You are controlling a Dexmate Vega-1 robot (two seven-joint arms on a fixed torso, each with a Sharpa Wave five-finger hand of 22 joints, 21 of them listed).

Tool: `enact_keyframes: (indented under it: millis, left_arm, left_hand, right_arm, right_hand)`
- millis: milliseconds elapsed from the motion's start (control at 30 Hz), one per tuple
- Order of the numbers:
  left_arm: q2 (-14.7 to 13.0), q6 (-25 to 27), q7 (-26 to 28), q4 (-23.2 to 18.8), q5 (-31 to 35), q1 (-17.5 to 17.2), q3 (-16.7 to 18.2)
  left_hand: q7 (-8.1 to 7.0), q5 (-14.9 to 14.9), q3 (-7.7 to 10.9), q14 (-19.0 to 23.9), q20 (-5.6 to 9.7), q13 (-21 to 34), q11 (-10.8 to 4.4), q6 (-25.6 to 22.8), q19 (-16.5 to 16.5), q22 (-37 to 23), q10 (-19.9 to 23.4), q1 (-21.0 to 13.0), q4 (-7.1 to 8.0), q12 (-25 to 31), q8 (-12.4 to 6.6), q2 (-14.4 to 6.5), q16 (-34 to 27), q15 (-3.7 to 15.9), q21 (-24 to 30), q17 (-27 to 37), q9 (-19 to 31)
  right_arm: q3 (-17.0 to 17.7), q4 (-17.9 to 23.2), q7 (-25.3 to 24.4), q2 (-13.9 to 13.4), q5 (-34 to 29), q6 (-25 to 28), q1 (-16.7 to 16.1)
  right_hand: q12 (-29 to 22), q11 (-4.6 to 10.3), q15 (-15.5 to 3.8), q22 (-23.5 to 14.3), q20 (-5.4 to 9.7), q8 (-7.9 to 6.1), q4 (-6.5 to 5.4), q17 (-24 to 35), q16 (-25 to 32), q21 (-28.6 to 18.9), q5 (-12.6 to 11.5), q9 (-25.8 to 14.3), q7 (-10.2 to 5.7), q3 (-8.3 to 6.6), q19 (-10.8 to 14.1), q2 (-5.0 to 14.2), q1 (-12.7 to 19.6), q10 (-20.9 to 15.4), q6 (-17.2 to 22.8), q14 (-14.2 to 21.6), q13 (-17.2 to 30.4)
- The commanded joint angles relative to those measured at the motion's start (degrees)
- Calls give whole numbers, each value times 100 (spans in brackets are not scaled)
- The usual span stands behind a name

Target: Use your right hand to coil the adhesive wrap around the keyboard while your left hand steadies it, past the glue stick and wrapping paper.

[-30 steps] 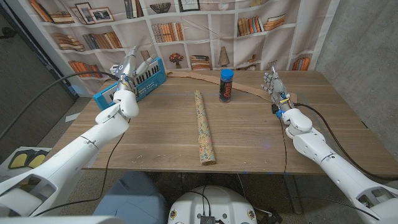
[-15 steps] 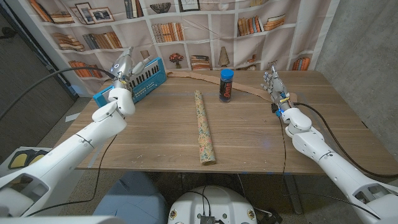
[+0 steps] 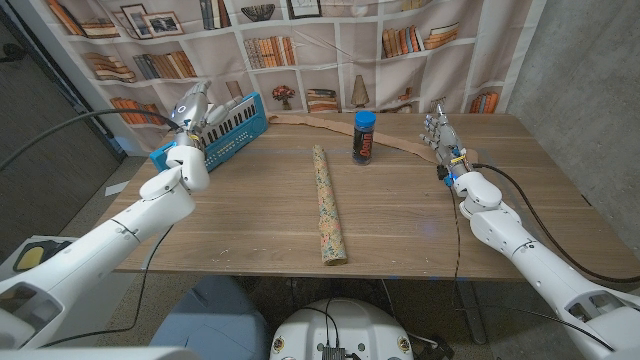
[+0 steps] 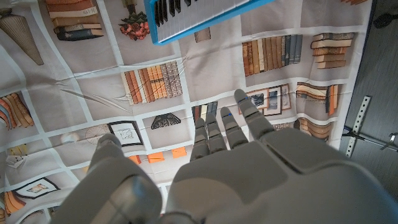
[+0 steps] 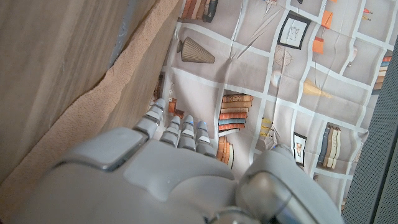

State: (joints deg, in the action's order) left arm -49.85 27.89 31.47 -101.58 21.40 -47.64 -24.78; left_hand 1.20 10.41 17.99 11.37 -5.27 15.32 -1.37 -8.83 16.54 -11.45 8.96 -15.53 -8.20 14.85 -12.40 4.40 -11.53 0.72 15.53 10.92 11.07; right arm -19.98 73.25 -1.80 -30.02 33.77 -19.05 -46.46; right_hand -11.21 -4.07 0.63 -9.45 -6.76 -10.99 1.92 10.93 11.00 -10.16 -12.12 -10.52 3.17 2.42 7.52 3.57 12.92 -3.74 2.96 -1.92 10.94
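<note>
The keyboard [image 3: 222, 128] sits tilted at the far-left corner, left hand [image 3: 192, 112] right beside it, fingers loose and holding nothing. Right hand [image 3: 436, 130], also empty, waits by the wrap [image 3: 400, 143], which trails past the glue stick [image 3: 363, 137]. I'd pin the keyboard first, then pinch the wrap.

No text could be read; the label on the dark cylindrical glue stick [image 3: 364, 137] was too blurred.

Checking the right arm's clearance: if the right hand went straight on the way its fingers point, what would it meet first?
Probably the bookshelf backdrop; depth is unclear.
</note>
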Motion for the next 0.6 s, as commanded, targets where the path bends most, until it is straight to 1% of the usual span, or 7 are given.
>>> enact_keyframes:
  millis: [33, 200, 233, 267, 367, 433, 600]
  left_arm:
    - [-319, 115, -198, -123, 146, -156, 10]
    - [-434, 245, -275, -202, 164, -250, 77]
    - [-443, 292, -287, -214, 174, -260, 83]
    - [-465, 319, -307, -223, 186, -268, 84]
    - [-497, 309, -294, -195, 215, -287, 82]
    - [-547, 289, -320, -181, 245, -294, 66]
    - [-558, 402, -326, -170, 328, -313, 38]
  left_hand:
    - [-88, 26, -6, 89, 69, 18, -70, -76, 123, -1, 97, -60, -18, 39, -29, 44, -28, 51, 38, 4, 32]
    - [-60, 33, 7, 69, 24, 24, -11, -58, 189, 4, 70, -111, -33, 27, -19, 39, -13, 22, 54, -2, 37]
    - [-84, 36, 13, 55, -131, 30, 30, -30, 212, 6, 56, -142, -39, 21, -7, 39, -3, 2, 55, -4, 43]
    - [-109, 36, 16, 52, -210, 33, 30, -22, 224, 6, 45, -155, -41, 16, -4, 38, -1, -10, 56, -4, 47]
    - [-177, 36, 19, 29, -328, 41, 16, 2, 201, 7, 14, -178, -42, 4, 3, 41, 9, -32, 38, -4, 59]
    - [-159, 35, 22, 19, -356, 45, -32, -35, 191, 9, 46, -194, -43, 17, -15, 39, 14, -2, 29, -5, 66]
    - [-95, 37, 41, 49, -316, 51, -30, -48, 246, 13, 85, -243, -52, 32, -20, 23, 4, 28, 40, -8, 71]
  right_arm:
    - [-6, -33, 21, -1, 17, 16, 27]
    - [-9, -16, -1, -5, 1, 10, 10]
    - [-9, -6, -7, -7, 0, 13, 4]
    - [-5, 13, -15, -7, 15, 35, -4]
    - [-13, 26, -14, -12, 9, 42, -12]
    - [-13, 32, -29, -7, 7, 47, -15]
    - [-20, 25, -36, 5, -10, 18, -15]
  right_hand:
    - [-14, 18, -2, -22, 7, -29, 31, 9, 31, -37, 15, -23, -25, 19, -22, -5, 72, 1, 25, -4, 8]
    - [-14, 23, -11, -22, 5, -30, 36, 9, 32, -39, 16, -24, -24, 18, -21, -6, 78, 1, 28, 0, 8]
    - [-15, 22, -13, -22, 1, -29, 37, 9, 33, -39, 17, -24, -22, 17, -20, -5, 79, -1, 27, 2, 8]
    - [-16, 21, -12, -22, 0, -30, 38, 9, 32, -40, 17, -24, -23, 17, -20, -5, 80, -3, 29, 0, 8]
    - [-16, 30, -13, -22, 1, -31, 42, 8, 32, -41, 18, -24, -30, 16, -20, -5, 84, -2, 33, 0, 8]
    - [-16, 27, -15, -22, 1, -32, 43, 8, 32, -41, 18, -24, -25, 15, -20, -5, 85, -4, 35, 0, 8]
    - [-18, 25, -18, -23, 2, -30, 47, 8, 33, -43, 19, -24, -26, 13, -19, -3, 90, -10, 34, 1, 8]
